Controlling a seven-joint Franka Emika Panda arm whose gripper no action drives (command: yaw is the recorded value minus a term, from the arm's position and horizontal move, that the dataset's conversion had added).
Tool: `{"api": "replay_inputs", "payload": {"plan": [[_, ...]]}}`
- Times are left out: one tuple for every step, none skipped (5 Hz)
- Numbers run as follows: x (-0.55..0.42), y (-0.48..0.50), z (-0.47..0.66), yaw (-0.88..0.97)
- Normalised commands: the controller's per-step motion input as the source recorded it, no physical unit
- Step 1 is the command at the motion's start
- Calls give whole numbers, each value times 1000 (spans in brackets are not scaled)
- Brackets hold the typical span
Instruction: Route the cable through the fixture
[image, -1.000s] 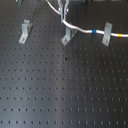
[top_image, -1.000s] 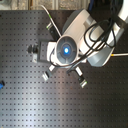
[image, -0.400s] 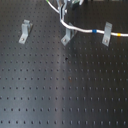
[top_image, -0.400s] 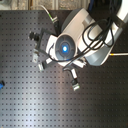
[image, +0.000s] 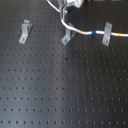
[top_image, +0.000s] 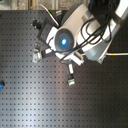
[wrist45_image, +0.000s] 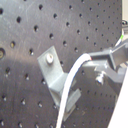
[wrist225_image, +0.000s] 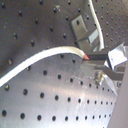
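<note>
Black perforated breadboard worktop (image: 60, 95), grid of holes, three silver brackets standing on it.

First exterior view: left bracket (image: 24, 31) unused, well apart from the rest. Middle one, the fixture (image: 66, 34), leaning, with the cable (image: 80, 31) looping down from the gripper (image: 68, 4) at the top edge and touching its forked top. Blue band (image: 95, 33) between fixture and right bracket (image: 106, 34); yellow band (image: 119, 36) just past that bracket, so cord already seated there. Versus 1.0 s ago, gripper lower and a little farther from the fixture, loop a little slacker. Probably lining up the drop into the fork; not seated yet by the look of it.

Second exterior view: arm body (top_image: 75, 37) covering most of the action, shifted toward the second exterior view's left since 1.0 s ago. One wrist camera visible below it, another to the side. Cable mostly hidden.

First wrist view: fixture (wrist45_image: 57, 80) close, screw on foot, white cable (wrist45_image: 72, 85) crossing just beside its fork.

Second wrist view: cable (wrist225_image: 45, 56) entering the fingers at its red band (wrist225_image: 89, 56); jaws apparently clenched on the cord, not fully clear. Fixture (wrist225_image: 82, 27) beyond.
</note>
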Motion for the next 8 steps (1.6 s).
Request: {"api": "replay_inputs", "payload": {"plan": [[-247, -293, 4, 0], [-374, -114, 9, -54], [-482, 214, 19, -449], [-22, 262, -1, 0], [98, 224, -9, 268], [11, 18, 383, 0], [8, -1, 379, 0], [-2, -7, 165, 0]]}}
